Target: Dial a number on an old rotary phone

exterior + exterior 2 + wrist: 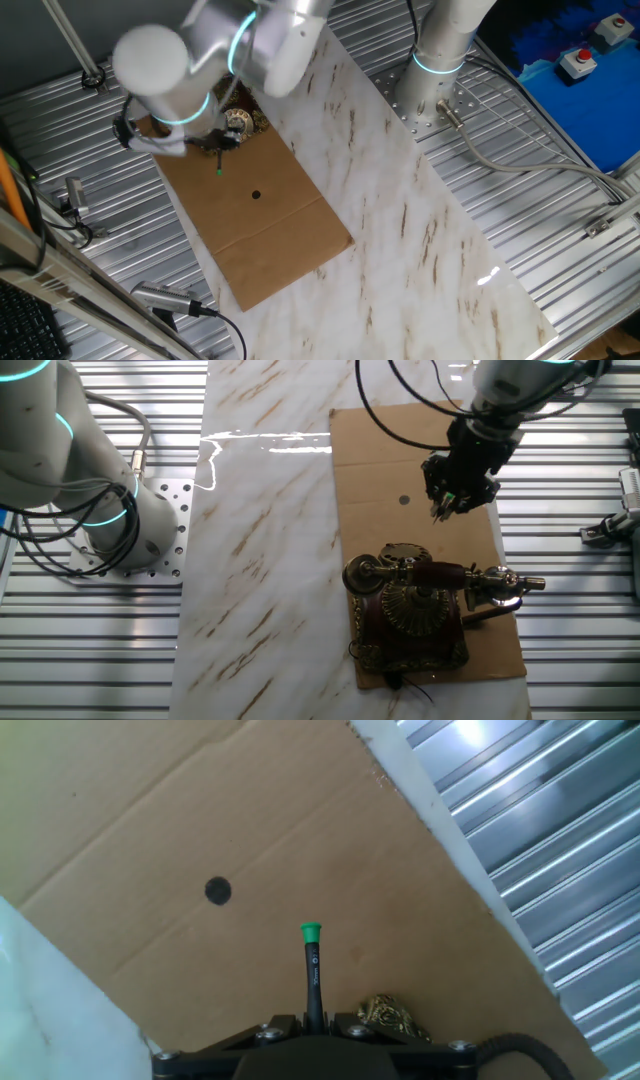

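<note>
My gripper (pixel 452 500) clamps a thin black green-tipped stick (pixel 312 970). The ornate red-brown, gold-trimmed rotary phone (pixel 410 615) sits on brown cardboard (pixel 400 460) nearby — probably heavy and rigid, with a delicate handset — so I'd poke only its dial.

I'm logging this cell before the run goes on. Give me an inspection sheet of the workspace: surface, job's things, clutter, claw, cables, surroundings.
Surface: white marble-patterned tabletop with a brown cardboard sheet laid on it; the sheet has a small dark round spot.
Job's things: ornate dark red-brown rotary phone with gold trim sits at one end of the cardboard, its brass-ended handset resting across the top.
Clutter: nothing seen.
Claw: the claw hangs over the cardboard beside the phone, apart from it, carrying a thin black green-tipped stick.
Cables: black cables run to the arm; a thin one leaves the phone's base.
Surroundings: ribbed metal bench; two white boxes with red buttons on a blue surface.
</note>
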